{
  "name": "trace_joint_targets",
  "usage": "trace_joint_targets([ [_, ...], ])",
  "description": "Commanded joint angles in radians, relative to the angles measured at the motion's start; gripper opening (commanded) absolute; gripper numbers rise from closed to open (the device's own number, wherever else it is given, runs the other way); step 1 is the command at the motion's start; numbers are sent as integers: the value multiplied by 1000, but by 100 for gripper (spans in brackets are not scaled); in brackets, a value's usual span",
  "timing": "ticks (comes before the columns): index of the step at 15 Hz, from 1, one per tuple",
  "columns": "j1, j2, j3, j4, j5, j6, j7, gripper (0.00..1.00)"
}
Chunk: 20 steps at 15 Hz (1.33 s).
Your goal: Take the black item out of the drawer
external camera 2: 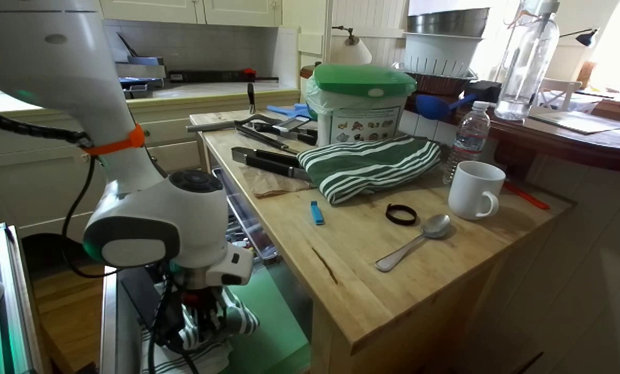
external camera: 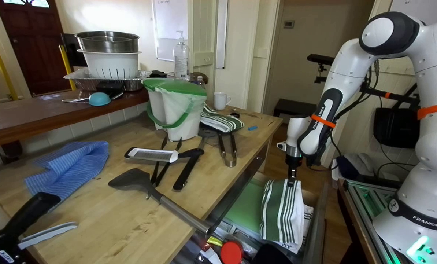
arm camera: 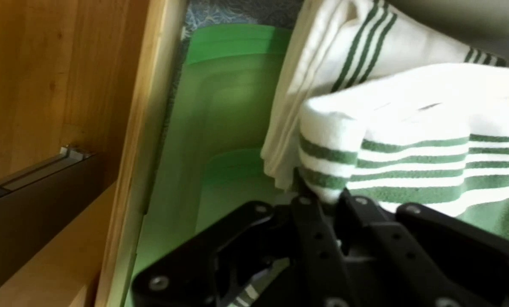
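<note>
My gripper (arm camera: pixel 322 194) points down into the pulled-out drawer (external camera: pixel 321 211) and is shut on a fold of a green-white striped cloth (arm camera: pixel 412 181). The gripper also shows in an exterior view (external camera: pixel 291 181), at the cloth's upper edge. The cloth (external camera: pixel 278 209) hangs from the fingertips over a green plastic lid in the drawer. In the wrist view the drawer's wooden wall (arm camera: pixel 132 162) runs along the left. A rounded black item (external camera: pixel 271 255) lies at the drawer's near end, cut off by the frame edge. It is apart from the gripper and out of the wrist view.
A white cloth with green stripes (arm camera: pixel 365 47) lies under the held one. A red lid (external camera: pixel 232 252) and utensils lie in the drawer. A spatula handle (external camera: pixel 187 216) juts over the counter edge (external camera: pixel 236 179). A green-lidded bucket (external camera: pixel 178 110) and a mug (external camera 2: pixel 476 189) stand on the counter.
</note>
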Motion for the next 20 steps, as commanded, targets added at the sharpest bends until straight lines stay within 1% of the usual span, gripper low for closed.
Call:
trace_joint_targets([
  [1,231,38,-183,40,-37,26,36,40],
  [2,276,45,-214,43,-36,21,35,49],
  [4,365,55,-273,40,-27,11,42,63],
  [5,401,58,-300,29,-29,30,43,72],
  [6,439,63,-328,14,-43,72,42,78],
  [7,483,68,-356,-1,-48,109,60,87],
  [9,535,82,-387,-30,-35,195,76,100],
  [12,569,96,-406,-96,3,326,99,100],
  [13,567,99,-402,-119,18,362,109,100],
  [14,548,111,-391,-133,30,396,114,100],
  [16,463,122,-329,-146,49,398,136,100],
  [17,373,117,-267,-129,49,330,154,100],
  [18,485,108,-340,-138,49,358,120,100],
  [19,456,112,-321,-138,48,358,121,100],
  [20,456,112,-326,-137,47,358,118,100],
])
